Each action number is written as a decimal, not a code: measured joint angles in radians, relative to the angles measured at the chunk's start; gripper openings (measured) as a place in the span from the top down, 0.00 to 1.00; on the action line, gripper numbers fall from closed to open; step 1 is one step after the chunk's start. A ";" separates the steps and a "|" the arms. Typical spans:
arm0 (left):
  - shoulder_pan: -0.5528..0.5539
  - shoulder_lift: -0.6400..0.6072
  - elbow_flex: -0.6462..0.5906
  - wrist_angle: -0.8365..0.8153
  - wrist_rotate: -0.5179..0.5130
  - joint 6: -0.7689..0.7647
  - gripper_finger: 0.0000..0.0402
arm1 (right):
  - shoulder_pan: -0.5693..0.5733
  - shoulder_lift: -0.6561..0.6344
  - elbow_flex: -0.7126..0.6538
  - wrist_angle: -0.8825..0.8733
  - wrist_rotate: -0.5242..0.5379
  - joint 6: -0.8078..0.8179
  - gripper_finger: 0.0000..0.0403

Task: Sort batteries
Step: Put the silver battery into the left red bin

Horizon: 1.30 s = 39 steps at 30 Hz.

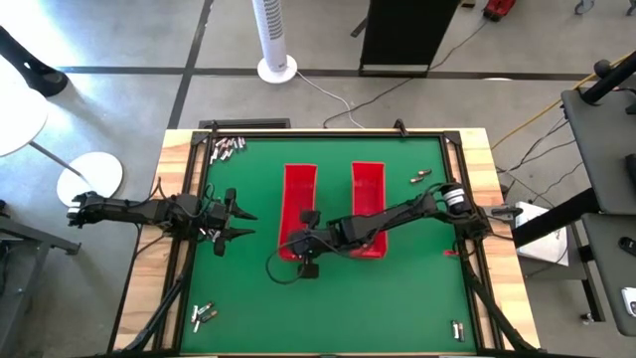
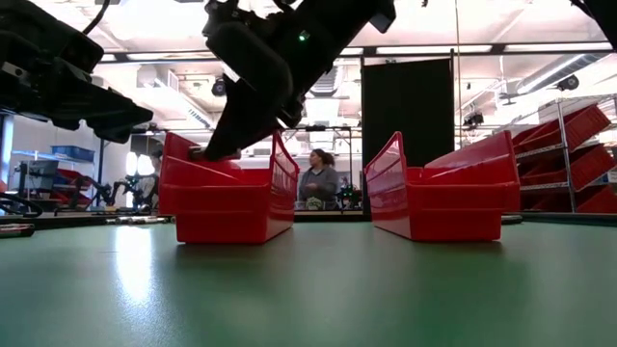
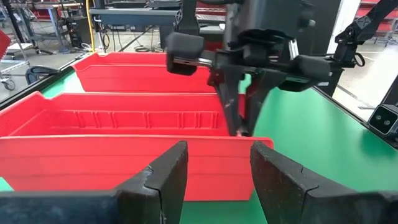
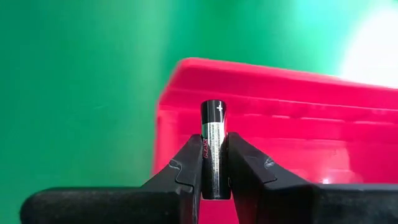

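Already my right gripper point(image 4: 214, 163) pinched a battery point(image 4: 214, 149) over the left tray point(image 1: 298, 187); next I needed to release it, left gripper point(image 1: 238, 224) idle, open.

In the high view the battery clusters point(image 1: 227, 147) at the mat's corners were too small to count or sort by type, the right gripper point(image 1: 298, 246) hid the near end of the left red tray point(image 1: 299, 189), and the low view cut both arms off at the top edge.
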 joint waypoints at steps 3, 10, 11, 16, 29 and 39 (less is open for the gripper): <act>0.000 0.000 0.000 0.000 0.000 0.000 0.61 | -0.019 0.000 0.045 -0.074 -0.001 -0.002 0.88; 0.000 0.000 0.000 0.000 0.000 0.000 0.61 | -0.036 0.000 0.204 -0.317 -0.009 -0.002 0.88; 0.000 0.000 0.000 0.000 0.000 0.000 0.61 | -0.035 0.000 0.222 -0.342 -0.009 -0.002 0.88; 0.000 0.000 0.000 0.000 0.000 0.000 0.61 | 0.009 0.000 0.257 -0.357 -0.005 -0.025 0.88; 0.000 0.000 0.000 0.000 0.000 0.000 0.61 | 0.152 0.009 0.130 -0.147 0.329 -0.051 0.88; 0.000 0.002 0.000 0.000 0.000 0.000 0.61 | 0.175 0.170 0.163 -0.088 0.544 -0.097 0.88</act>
